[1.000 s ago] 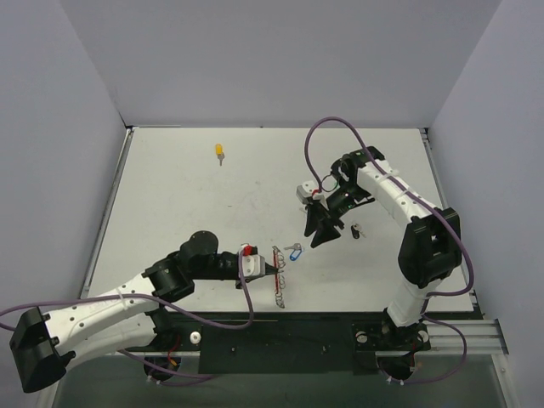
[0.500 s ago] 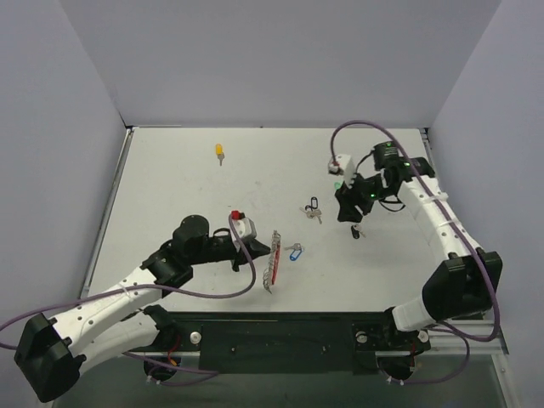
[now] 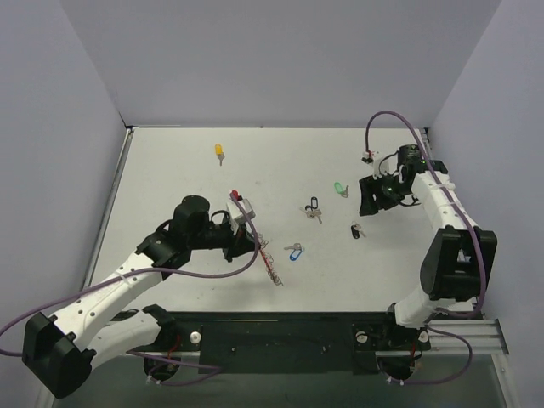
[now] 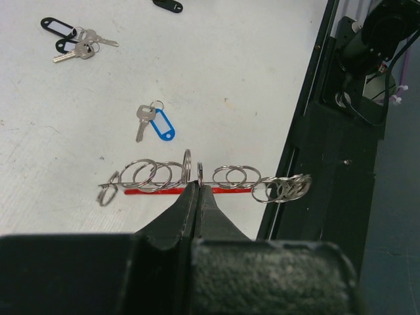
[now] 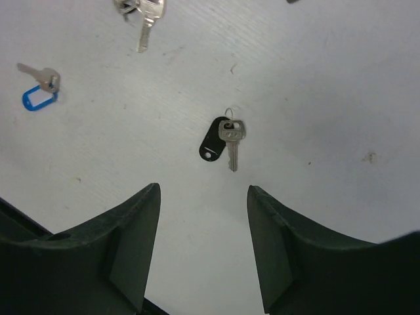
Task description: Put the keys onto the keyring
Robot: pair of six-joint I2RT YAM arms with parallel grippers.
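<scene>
My left gripper (image 3: 257,245) is shut on the keyring (image 3: 273,269), a thin wire with a red section and several silver rings. In the left wrist view the jaws (image 4: 197,188) pinch the keyring (image 4: 226,190) at its middle. My right gripper (image 3: 367,197) is open and empty above the table, its jaws (image 5: 203,197) wide apart. A black-tagged key (image 5: 223,141) lies just ahead of it and also shows from above (image 3: 356,229). The other keys lie loose on the table: blue (image 3: 294,252), green (image 3: 341,189), yellow (image 3: 219,151) and a black-tagged bunch (image 3: 313,209).
The white table (image 3: 170,195) is walled by grey panels at the left, back and right. A black rail (image 3: 280,336) with the arm bases runs along the near edge, and it also shows in the left wrist view (image 4: 328,170). The blue key (image 4: 156,121) lies just beyond the keyring.
My right arm has swung back and to the right, away from the table's middle, uncovering the green and black-tagged keys. My left arm has shifted slightly farther, turning the keyring.
</scene>
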